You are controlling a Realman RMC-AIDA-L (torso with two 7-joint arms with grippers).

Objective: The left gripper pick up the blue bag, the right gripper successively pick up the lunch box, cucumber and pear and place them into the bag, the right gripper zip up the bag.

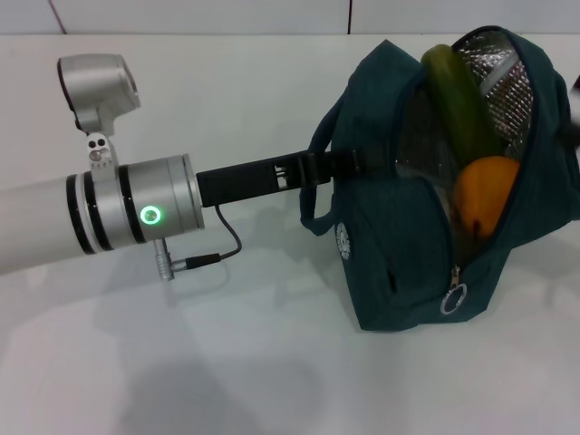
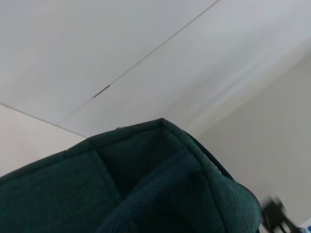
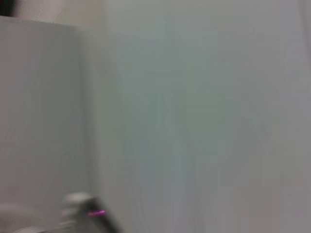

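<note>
One blue bag (image 1: 408,245) stands on the white table (image 1: 227,362) at about three o'clock in the head view, its top flap thrown open so the silver foil lining (image 1: 503,77) shows. Inside it, the cucumber (image 1: 458,95) leans upright toward twelve o'clock, its tip poking above the rim, and the pear (image 1: 485,195) sits just below it, touching its lower end, close behind the unzipped edge. A sliver of a pale lid, perhaps the lunch box, shows beside the cucumber, too little to be sure. The zipper's ring pull (image 1: 453,297) hangs at the low end of the opening, toward five o'clock on the bag, and a small round white logo (image 1: 343,240) marks the side facing nine o'clock. The left gripper (image 1: 362,163) reaches in from nine o'clock and is clamped on the bag's near wall by the handle loop (image 1: 317,181). Its silver wrist shows a green ring light (image 1: 151,216) with a thin cable (image 1: 222,245) below. The lower part of the left wrist view fills with teal fabric (image 2: 146,184). The right gripper shows, blurred, at the lower right of that view.
</note>
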